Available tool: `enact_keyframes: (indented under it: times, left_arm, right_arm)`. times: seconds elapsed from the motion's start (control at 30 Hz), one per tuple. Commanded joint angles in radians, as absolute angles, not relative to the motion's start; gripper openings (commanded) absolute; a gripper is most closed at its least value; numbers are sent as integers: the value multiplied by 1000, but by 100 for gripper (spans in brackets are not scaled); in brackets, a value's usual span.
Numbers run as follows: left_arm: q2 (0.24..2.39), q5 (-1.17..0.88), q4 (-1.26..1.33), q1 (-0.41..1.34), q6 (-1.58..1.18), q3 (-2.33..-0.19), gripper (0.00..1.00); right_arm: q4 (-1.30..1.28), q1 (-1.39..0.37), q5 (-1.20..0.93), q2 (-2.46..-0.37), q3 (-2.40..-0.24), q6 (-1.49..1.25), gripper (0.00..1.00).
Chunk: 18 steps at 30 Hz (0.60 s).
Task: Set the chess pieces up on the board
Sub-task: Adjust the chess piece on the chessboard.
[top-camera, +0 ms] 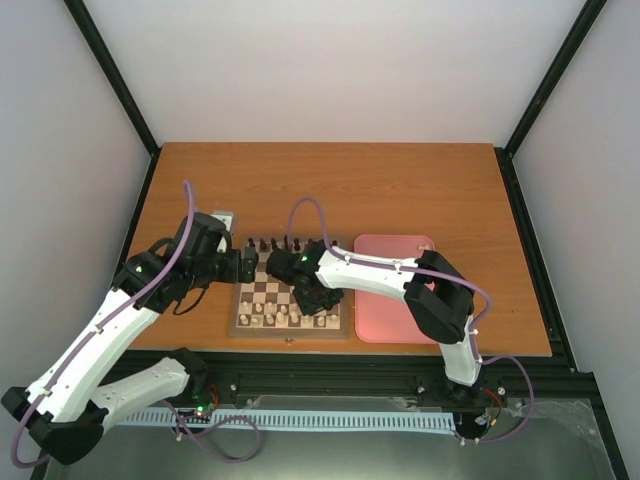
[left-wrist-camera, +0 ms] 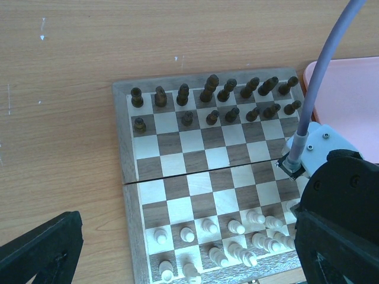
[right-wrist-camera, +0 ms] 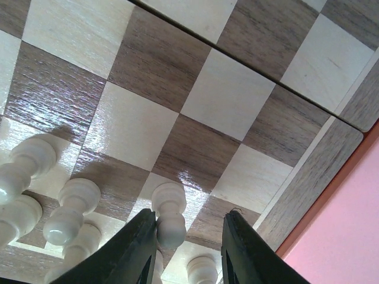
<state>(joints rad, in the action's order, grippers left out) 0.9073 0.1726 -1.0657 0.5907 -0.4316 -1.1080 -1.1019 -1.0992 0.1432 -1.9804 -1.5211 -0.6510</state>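
**Right claw straddles a white pawn near the board's edge**

The pink tray (top-camera: 395,290) lies just right of the board (top-camera: 262,288) in the overhead view. The right arm (top-camera: 400,275) reaches across the tray to get there. From the left wrist camera that arm's black-and-white bulk and lilac cable cover the board's lower right corner and hide some squares and pieces. The dark chessmen (left-wrist-camera: 225,97) stand upright in two rows along the top of the board.

The right claw (right-wrist-camera: 189,222) is about a third open around one pawn (right-wrist-camera: 170,213). The left-hand finger in the picture touches the pawn, and a clear gap shows on the other side, so nothing is clamped. The left claw (top-camera: 248,266) hangs at the board's left edge with its jaws spread wide, holding nothing.

The white chessmen (left-wrist-camera: 237,234) are small, glossy and cream. They fill the bottom two rows of the board. The ones on the left are spaced one to a square, and those toward the lower right are too, a few seemingly tilted. The board itself is glossy wood in dark and pale checks with a brown border, and a seam runs across its middle.

The table (top-camera: 350,180) is orange-brown wood, ringed by plain white walls and black frame posts.
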Motion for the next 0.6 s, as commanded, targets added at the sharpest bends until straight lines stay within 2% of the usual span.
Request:
enact_keyframes:
  times: [0.0, 0.57]
  left_arm:
    - [896, 179, -1074, 583, -433, -1108, 100]
    - [921, 172, -1050, 583, -435, -1105, 100]
  right_arm:
    - [-1102, -1100, 153, -1952, -1509, -667, 32]
    - [-1127, -1091, 172, -1932, -1589, -625, 35]
